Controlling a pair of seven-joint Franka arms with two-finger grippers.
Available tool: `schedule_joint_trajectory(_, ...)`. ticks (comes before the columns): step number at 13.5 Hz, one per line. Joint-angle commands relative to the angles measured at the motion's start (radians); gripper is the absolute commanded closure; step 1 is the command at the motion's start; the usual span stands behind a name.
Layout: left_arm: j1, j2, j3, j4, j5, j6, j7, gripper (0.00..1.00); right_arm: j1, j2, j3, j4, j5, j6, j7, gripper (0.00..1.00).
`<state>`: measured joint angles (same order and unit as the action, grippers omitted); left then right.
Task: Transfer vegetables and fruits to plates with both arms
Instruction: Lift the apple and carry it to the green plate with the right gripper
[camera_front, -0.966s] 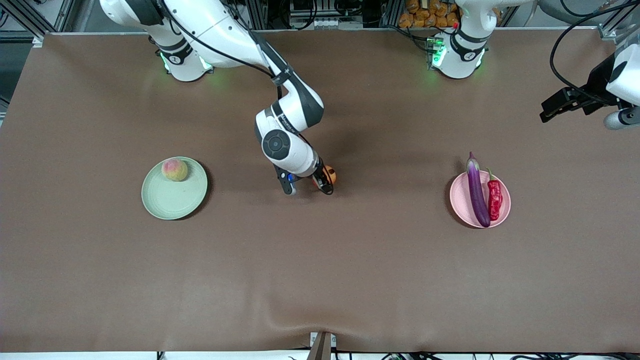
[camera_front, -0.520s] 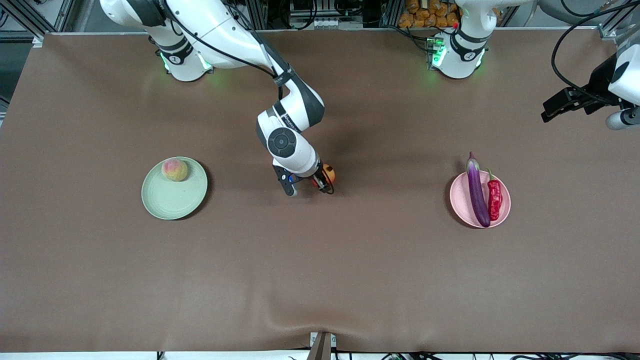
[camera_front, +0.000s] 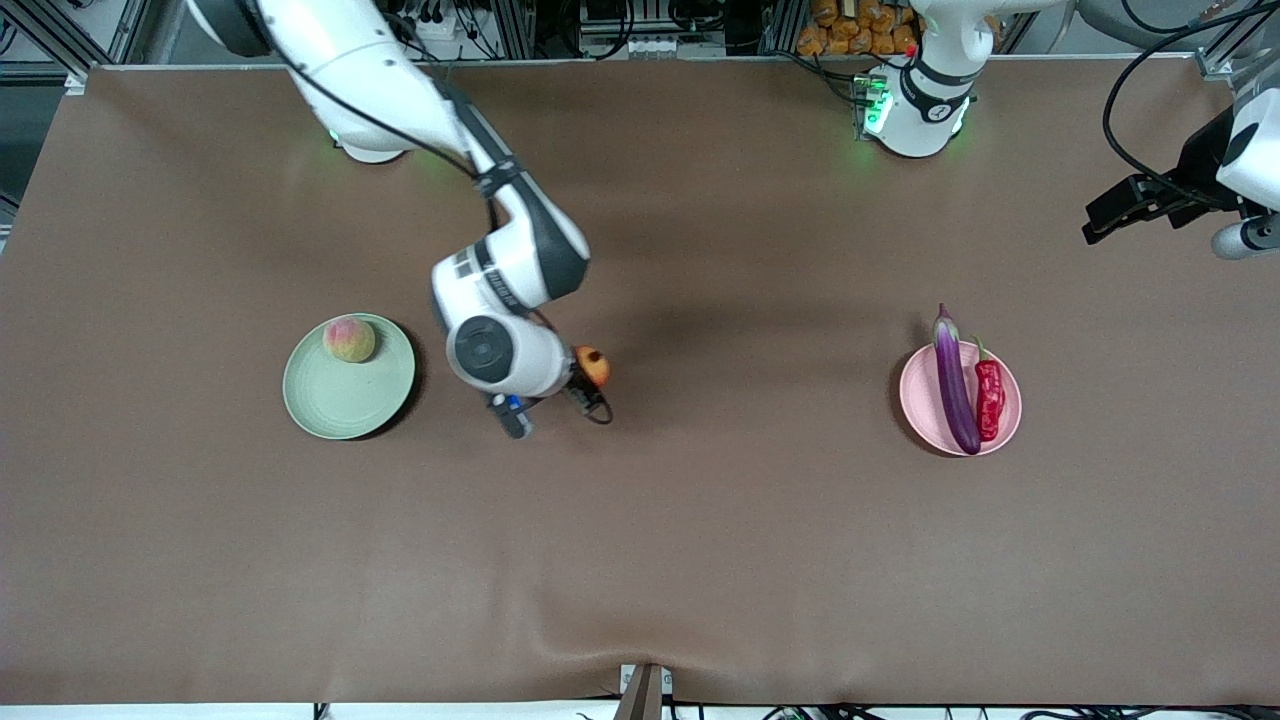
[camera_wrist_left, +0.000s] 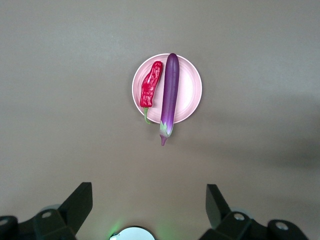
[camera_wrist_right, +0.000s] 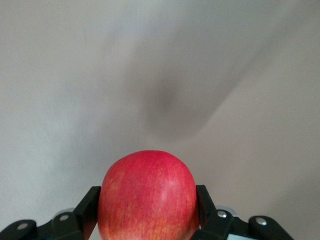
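The round red-yellow fruit hangs over the bare table between the two plates, closer to the pale green plate. My right gripper is shut on it. In the right wrist view the fruit fills the gap between the black fingers. The peach lies on the green plate. The purple eggplant and red chili lie side by side on the pink plate. My left gripper waits open, high over the left arm's end of the table. Its wrist view shows the eggplant, chili and pink plate below.
A brown cloth covers the whole table. The arm bases stand along the edge farthest from the front camera. A small bracket sits at the nearest edge.
My right gripper closed on the red-yellow fruit, lifted it and carried it toward the green plate. The left arm barely moved.
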<state>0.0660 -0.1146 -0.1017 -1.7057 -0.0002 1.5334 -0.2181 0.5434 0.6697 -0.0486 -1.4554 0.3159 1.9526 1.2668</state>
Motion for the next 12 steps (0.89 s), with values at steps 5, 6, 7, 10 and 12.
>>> schedule_joint_trajectory(5, 0.005, -0.013, -0.007, 0.003, -0.009, -0.012, 0.017, 0.00, -0.293, -0.119, 0.019, -0.161, -0.213, -0.106, -0.491, 1.00)
schedule_joint_trajectory(6, 0.005, -0.014, -0.009, 0.003, -0.009, -0.013, 0.016, 0.00, -0.333, -0.127, 0.019, -0.184, -0.213, -0.101, -0.557, 1.00)
schedule_joint_trajectory(7, 0.005, -0.016, -0.010, 0.003, -0.009, -0.013, 0.016, 0.00, -0.353, -0.130, 0.019, -0.209, -0.216, -0.089, -0.608, 1.00)
schedule_joint_trajectory(10, 0.003, -0.016, -0.012, 0.003, -0.010, -0.013, 0.013, 0.00, -0.387, -0.137, 0.018, -0.287, -0.276, -0.031, -0.659, 1.00)
schedule_joint_trajectory(12, 0.003, -0.016, -0.012, 0.003, -0.012, -0.018, 0.014, 0.00, -0.416, -0.159, 0.019, -0.388, -0.301, 0.082, -0.710, 1.00)
